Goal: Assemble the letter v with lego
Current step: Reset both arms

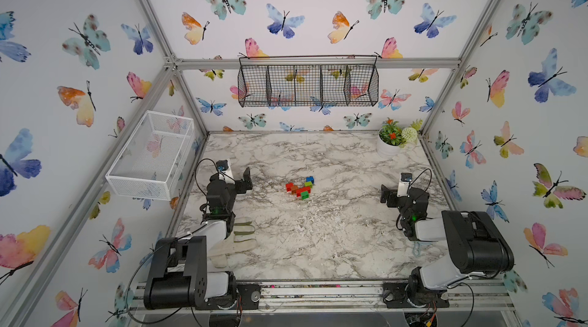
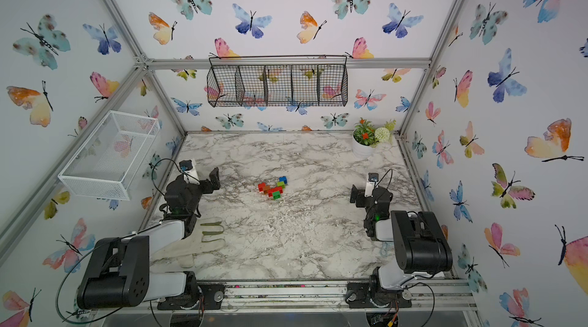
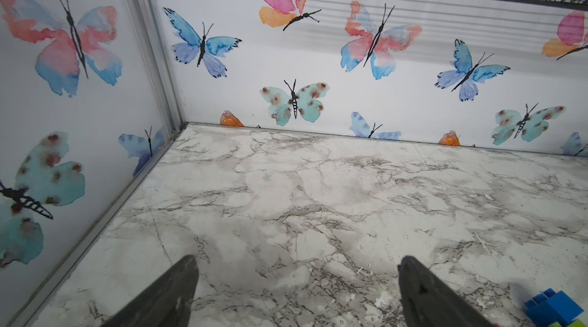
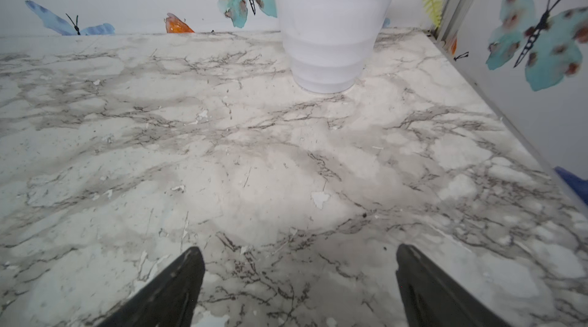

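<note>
letter v (image 1: pixel 301 190) seemingly joined | left gripper (image 3: pixel 296 258) spread | right gripper (image 4: pixel 299 247) spread

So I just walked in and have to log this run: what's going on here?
A two-arm robot is building a V from lego. The letter v lies in the middle of the marble table, its bricks packed together in a rough V, and nothing touches it. The left gripper and right gripper sit off to either side, fingers spread wide with only bare tabletop between them.
</note>
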Available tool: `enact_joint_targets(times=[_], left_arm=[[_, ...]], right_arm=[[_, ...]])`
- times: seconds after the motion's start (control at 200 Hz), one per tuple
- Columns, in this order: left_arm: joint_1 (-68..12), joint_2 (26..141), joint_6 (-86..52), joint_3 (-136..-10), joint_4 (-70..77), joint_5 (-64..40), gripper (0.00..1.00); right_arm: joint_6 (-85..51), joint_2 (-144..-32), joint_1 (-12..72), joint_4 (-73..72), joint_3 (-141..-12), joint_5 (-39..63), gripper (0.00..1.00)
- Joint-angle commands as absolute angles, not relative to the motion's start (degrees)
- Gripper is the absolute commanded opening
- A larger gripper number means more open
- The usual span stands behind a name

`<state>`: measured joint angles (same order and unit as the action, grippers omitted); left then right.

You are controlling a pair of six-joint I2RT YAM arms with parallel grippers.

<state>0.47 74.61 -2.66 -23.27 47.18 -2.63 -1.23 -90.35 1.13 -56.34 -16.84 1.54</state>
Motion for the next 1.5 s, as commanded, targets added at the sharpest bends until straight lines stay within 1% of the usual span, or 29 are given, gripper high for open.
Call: enact_joint_targets(times=[0.0, 0.075, 0.2, 0.35, 0.445, 0.485, 0.521, 0.551, 0.566, 0.601, 0.631, 0.656, 0.681, 0.711, 0.751, 0.796, 0.861, 0.931, 1.026, 1.081, 1.492], left_arm=[[1.08, 70.48, -1.06, -20.05, 45.34, -2.63, 0.98], [1.14, 69.46, -0.81, -18.99, 46.01, -3.21, 0.98], [1.09, 68.38, -0.28, -17.95, 46.2, -4.32, 0.98], [1.06, 65.72, -0.06, -14.57, 49.1, -4.45, 0.98], [1.06, 66.29, -0.34, -13.91, 48.26, -3.88, 0.98], [0.95, 68.4, 0.39, -11.46, 53.24, -4.81, 0.98], [0.71, 71.51, 0.21, -8.17, 60.13, -4.29, 0.98], [0.8, 74.03, -0.37, -6.16, 70.04, -3.81, 0.98], [0.79, 75.08, -0.35, -5.8, 71.49, -4.02, 0.98], [0.79, 76.18, -0.06, -7.22, 67.29, -4.21, 0.98], [0.82, 76.76, 1.44, -9.54, 61.65, -7.03, 0.98], [0.18, 78.13, 3.08, -10.87, 60.62, -8.68, 0.98], [-0.4, 79.95, 3.91, -11.28, 62.0, -9.34, 0.98], [0.21, 81.2, 2.9, -9.72, 67.15, -9.6, 0.98], [0.45, 81.87, 1.47, -8.63, 69.9, -7.51, 0.98], [0.57, 82.11, 1.36, -10.1, 67.46, -7.48, 0.98], [0.59, 80.01, 1.81, -12.05, 59.89, -7.38, 0.98], [0.54, 81.37, 1.49, -10.89, 64.78, -7.43, 0.98], [0.53, 80.18, 1.81, -11.87, 60.6, -7.38, 0.98], [0.59, 80.62, 1.67, -11.46, 62.28, -7.38, 0.98], [0.55, 80.38, 1.75, -11.62, 61.44, -7.38, 0.98]], right_arm=[[-0.98, -90.07, 1.19, -65.82, -15.74, 2.86, 0.98], [-0.88, -91.31, 1.14, -69.5, -14.91, 2.89, 0.98], [-0.77, -90.73, 1.14, -65.8, -16.08, 2.97, 0.98], [-0.7, -90.53, 1.14, -66.79, -15.51, 3.03, 0.98], [-0.7, -90.44, 1.14, -66.89, -15.4, 3.16, 0.98], [-0.68, -90.42, 1.14, -67.03, -15.3, 3.41, 0.98], [-0.66, -90.44, 1.14, -66.77, -15.46, 3.43, 0.98], [-0.59, -90.44, 1.16, -66.71, -15.49, 3.47, 0.98], [-0.58, -90.44, 1.15, -66.72, -15.47, 3.43, 0.98], [-0.61, -90.44, 1.14, -66.71, -15.49, 3.51, 0.98], [-0.57, -90.44, 1.14, -66.71, -15.54, 3.46, 0.98], [-0.61, -90.44, 1.14, -66.63, -15.56, 3.59, 0.98], [-0.6, -90.44, 1.14, -66.68, -15.56, 3.56, 0.98], [-0.62, -90.44, 1.15, -66.62, -15.58, 3.59, 0.98], [-0.48, -90.44, 1.19, -66.62, -15.56, 4.05, 0.98], [-0.1, -90.59, 1.14, -66.02, -15.94, 4.77, 0.98], [-0.09, -90.62, 1.14, -66.1, -15.98, 4.8, 0.98], [0.0, -90.55, 1.14, -66.03, -16.0, 4.83, 0.98], [-0.01, -90.62, 1.14, -65.98, -16.0, 4.78, 0.98], [0.0, -90.75, 1.14, -65.67, -16.23, 4.82, 0.98], [0.08, -90.7, 1.14, -65.61, -16.29, 5.27, 0.98]])
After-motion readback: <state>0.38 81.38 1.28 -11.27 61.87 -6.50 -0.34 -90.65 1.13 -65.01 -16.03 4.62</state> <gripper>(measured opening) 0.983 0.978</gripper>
